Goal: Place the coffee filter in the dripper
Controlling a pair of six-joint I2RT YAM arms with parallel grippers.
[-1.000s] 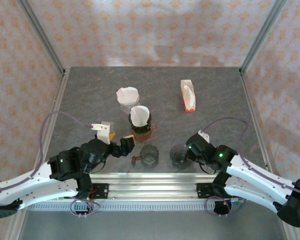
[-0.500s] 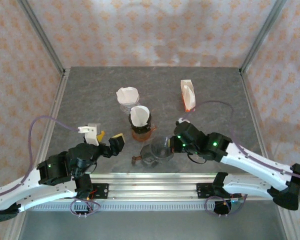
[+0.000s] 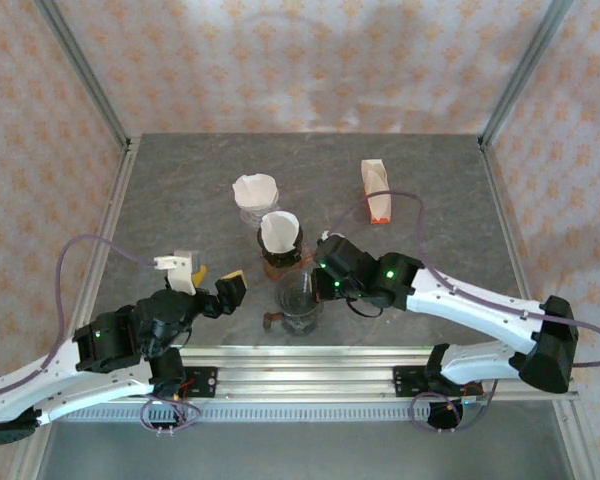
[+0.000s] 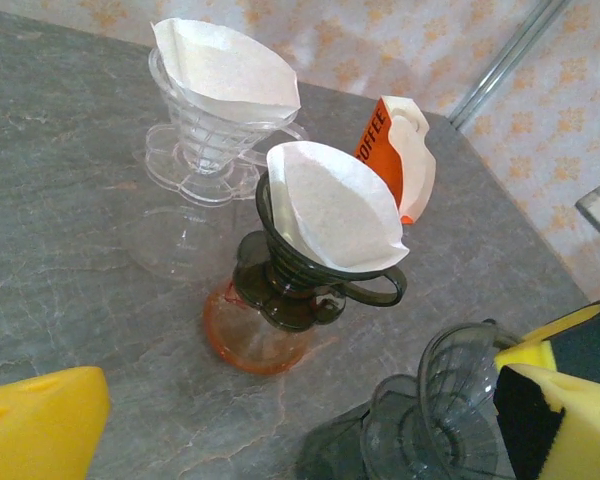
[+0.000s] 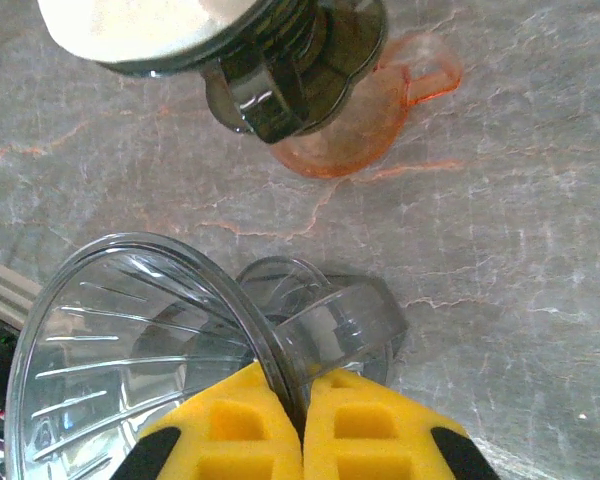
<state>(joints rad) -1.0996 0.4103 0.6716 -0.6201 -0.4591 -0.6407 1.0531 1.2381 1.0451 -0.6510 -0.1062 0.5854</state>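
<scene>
In right claw (image 5: 302,415), clear dripper (image 5: 130,325), partly cropped.

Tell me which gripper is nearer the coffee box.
Right. The right gripper sits near-left of the coffee box, holding a clear dripper; the left gripper is farther left, open.

An orange-and-white carton (image 3: 377,191) is standing at one o'clock on the grey bench (image 3: 180,190). An orange glass server (image 4: 242,340) is standing near centre. Patterned curtains (image 3: 280,60) are hanging behind.

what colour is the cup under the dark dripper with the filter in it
Translucent orange cup, with a matching handle; it shows best in the right wrist view.
</scene>
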